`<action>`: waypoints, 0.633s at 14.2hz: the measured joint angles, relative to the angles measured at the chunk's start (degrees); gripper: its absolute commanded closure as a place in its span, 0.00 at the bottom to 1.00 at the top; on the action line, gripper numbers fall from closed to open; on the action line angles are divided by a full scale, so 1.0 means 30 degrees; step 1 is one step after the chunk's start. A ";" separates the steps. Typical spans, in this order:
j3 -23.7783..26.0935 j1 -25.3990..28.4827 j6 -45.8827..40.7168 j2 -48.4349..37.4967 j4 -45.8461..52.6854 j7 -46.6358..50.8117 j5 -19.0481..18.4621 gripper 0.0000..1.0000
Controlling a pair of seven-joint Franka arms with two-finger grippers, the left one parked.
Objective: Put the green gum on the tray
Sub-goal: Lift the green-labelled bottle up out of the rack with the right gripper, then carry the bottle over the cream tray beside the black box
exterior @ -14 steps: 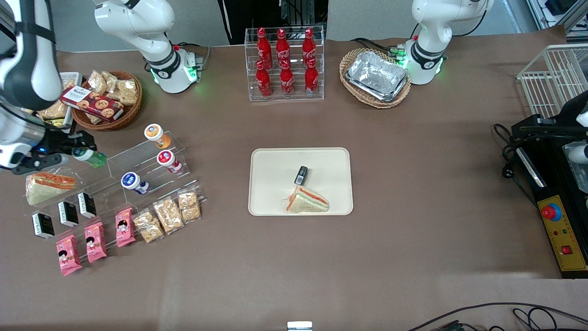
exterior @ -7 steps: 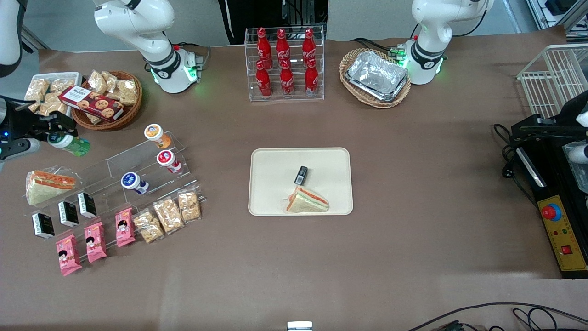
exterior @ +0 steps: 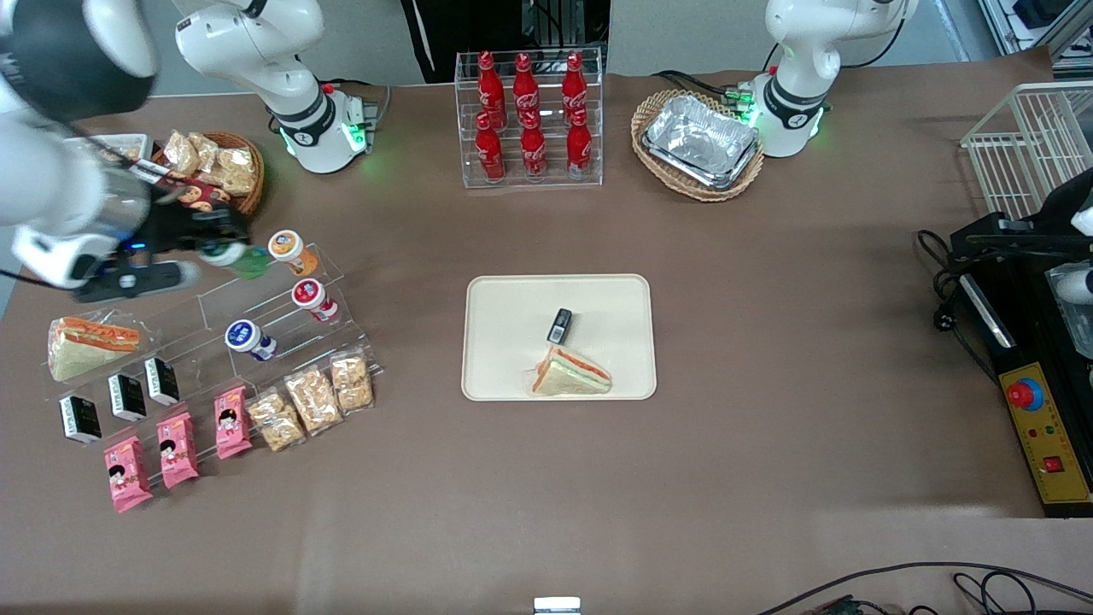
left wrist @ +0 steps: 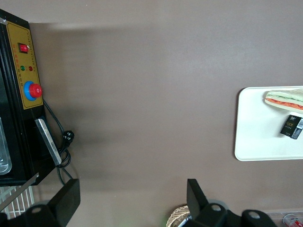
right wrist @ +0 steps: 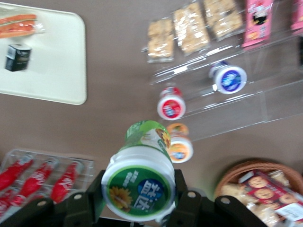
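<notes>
My right gripper [exterior: 224, 254] is shut on the green gum [exterior: 237, 257], a small green bottle with a white-rimmed lid. It hangs in the air above the clear stepped rack [exterior: 256, 316], close beside the orange-bodied bottle [exterior: 289, 248]. In the right wrist view the green gum [right wrist: 141, 178] fills the space between the gripper [right wrist: 140, 189] fingers, lid toward the camera. The cream tray [exterior: 504, 337] lies in the middle of the table, toward the parked arm from the gripper. It carries a sandwich [exterior: 570, 374] and a small black box [exterior: 560, 325].
The rack also holds a red-lidded bottle [exterior: 312, 297], a blue-lidded bottle [exterior: 247, 337], snack bags [exterior: 312, 399] and pink packets [exterior: 175, 448]. A wicker basket of biscuits [exterior: 213, 184] sits beside the gripper. A cola bottle stand [exterior: 529, 120] and foil trays [exterior: 700, 141] stand farther from the camera.
The gripper has carried the green gum from the working arm's table end toward the tray, and it is now beside the orange-bodied bottle. The arm has swung with it.
</notes>
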 measured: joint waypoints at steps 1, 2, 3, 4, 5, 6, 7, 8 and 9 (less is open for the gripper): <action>0.0009 0.0595 0.0000 0.0095 0.0001 0.1069 0.0434 0.68; 0.0009 0.1038 0.0002 0.0238 -0.0001 0.1950 0.0853 0.68; 0.0002 0.1431 0.0068 0.0433 -0.0001 0.2674 0.1149 0.68; -0.0005 0.1852 0.0271 0.0679 -0.0014 0.3370 0.1298 0.68; -0.0011 0.2372 0.0780 0.1003 -0.0062 0.4150 0.1475 0.68; -0.0007 0.2993 0.1493 0.1405 -0.0156 0.4979 0.1645 0.68; -0.0005 0.3670 0.2311 0.1809 -0.0322 0.5784 0.1751 0.68; 0.0004 0.4420 0.3114 0.2235 -0.0541 0.6591 0.1791 0.68; 0.0008 0.5167 0.3768 0.2665 -0.0723 0.7352 0.1806 0.68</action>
